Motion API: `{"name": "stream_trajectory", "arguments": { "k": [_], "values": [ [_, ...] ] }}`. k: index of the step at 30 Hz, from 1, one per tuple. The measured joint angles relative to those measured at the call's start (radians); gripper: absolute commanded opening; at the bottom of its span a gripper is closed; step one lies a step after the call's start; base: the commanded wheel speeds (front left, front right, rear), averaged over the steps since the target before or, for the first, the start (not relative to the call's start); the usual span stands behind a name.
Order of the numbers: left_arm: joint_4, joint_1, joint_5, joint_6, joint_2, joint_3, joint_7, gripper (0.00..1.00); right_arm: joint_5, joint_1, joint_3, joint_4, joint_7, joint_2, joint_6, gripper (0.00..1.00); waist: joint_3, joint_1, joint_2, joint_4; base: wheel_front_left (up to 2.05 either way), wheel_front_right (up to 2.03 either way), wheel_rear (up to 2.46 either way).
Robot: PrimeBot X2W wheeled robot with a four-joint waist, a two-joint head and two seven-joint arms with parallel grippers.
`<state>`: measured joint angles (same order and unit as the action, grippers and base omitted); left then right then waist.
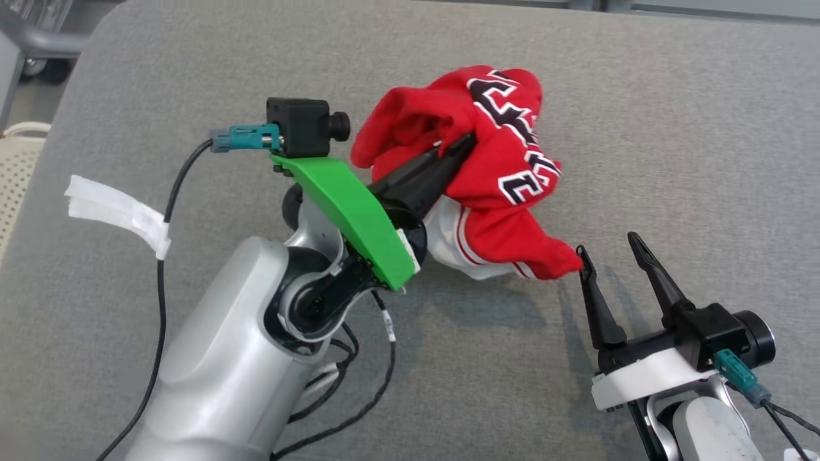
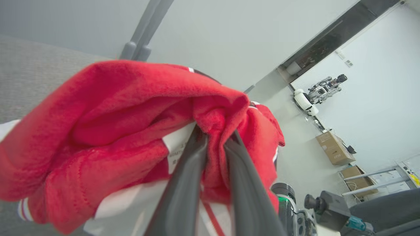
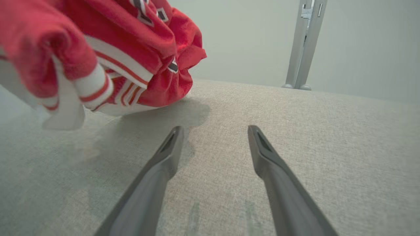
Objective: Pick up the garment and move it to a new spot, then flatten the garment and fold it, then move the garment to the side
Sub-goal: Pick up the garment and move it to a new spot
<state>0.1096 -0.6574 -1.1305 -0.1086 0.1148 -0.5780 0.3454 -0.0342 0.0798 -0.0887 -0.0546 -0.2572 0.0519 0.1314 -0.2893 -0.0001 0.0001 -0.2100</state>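
Jaws of my left gripper (image 1: 457, 149) pinch a fold of the fleecy red garment (image 1: 506, 166), bunched in the air above the grey woven pad (image 1: 672, 115); right gripper (image 1: 607, 244) gapes empty just beside it. Pale wall (image 3: 246, 36) behind.

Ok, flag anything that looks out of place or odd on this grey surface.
The red garment is a crumpled wad, not flat, pinched by the left pincer. A strip of white tape on the left arm's cable sticks out loose, like a flag. Nothing looks spilled or damaged.
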Motion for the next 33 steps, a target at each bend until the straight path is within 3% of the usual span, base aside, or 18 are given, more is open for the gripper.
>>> {"name": "stream_trajectory", "arguments": {
  "k": [7, 15, 16, 17, 18, 27, 30, 33],
  "values": [
    [-0.065, 0.016, 0.007, 0.068, -0.016, -0.010, -0.001, 0.00, -0.047, -0.034, 0.036, 0.001, -0.006, -0.001, 0.000, 1.00, 0.033, 0.0000, 0.0000, 0.098, 0.00, 0.00, 0.00],
    [0.351, -0.013, 0.099, 0.154, 0.050, 0.032, -0.070, 0.00, -0.071, -0.047, 0.008, 0.012, -0.006, -0.002, 0.000, 1.00, 0.048, 0.0000, 0.0000, 0.220, 0.00, 0.00, 0.00],
    [0.409, -0.020, 0.131, 0.162, 0.067, 0.028, -0.090, 0.25, -0.073, -0.047, 0.006, 0.012, -0.006, -0.002, 0.000, 1.00, 0.050, 0.0000, 0.0000, 0.233, 0.00, 0.00, 0.00],
    [0.457, -0.028, 0.153, 0.172, 0.081, 0.032, -0.123, 0.69, -0.075, -0.048, 0.004, 0.013, -0.006, -0.002, 0.000, 1.00, 0.051, 0.0000, 0.0000, 0.244, 0.00, 0.00, 0.00],
    [0.504, -0.037, 0.168, 0.180, 0.091, 0.036, -0.153, 1.00, -0.076, -0.050, 0.003, 0.014, -0.006, -0.002, 0.000, 1.00, 0.052, 0.0000, 0.0000, 0.254, 0.00, 0.00, 0.00],
    [0.737, -0.088, 0.366, 0.233, 0.167, -0.034, -0.371, 1.00, -0.066, -0.102, -0.002, -0.005, -0.006, -0.002, 0.000, 1.00, 0.068, 0.0000, 0.0000, 0.239, 0.00, 0.00, 0.00],
    [0.703, -0.078, 0.354, 0.212, 0.148, -0.028, -0.438, 1.00, -0.058, -0.118, 0.000, -0.005, -0.006, -0.003, 0.000, 1.00, 0.088, 0.0000, 0.0000, 0.215, 0.00, 0.00, 0.00],
    [0.579, -0.023, 0.367, 0.160, 0.086, -0.089, -0.450, 1.00, -0.038, -0.136, 0.005, -0.005, -0.006, -0.003, 0.000, 1.00, 0.108, 0.0000, 0.0000, 0.175, 0.00, 0.00, 0.00]
  ]
}}
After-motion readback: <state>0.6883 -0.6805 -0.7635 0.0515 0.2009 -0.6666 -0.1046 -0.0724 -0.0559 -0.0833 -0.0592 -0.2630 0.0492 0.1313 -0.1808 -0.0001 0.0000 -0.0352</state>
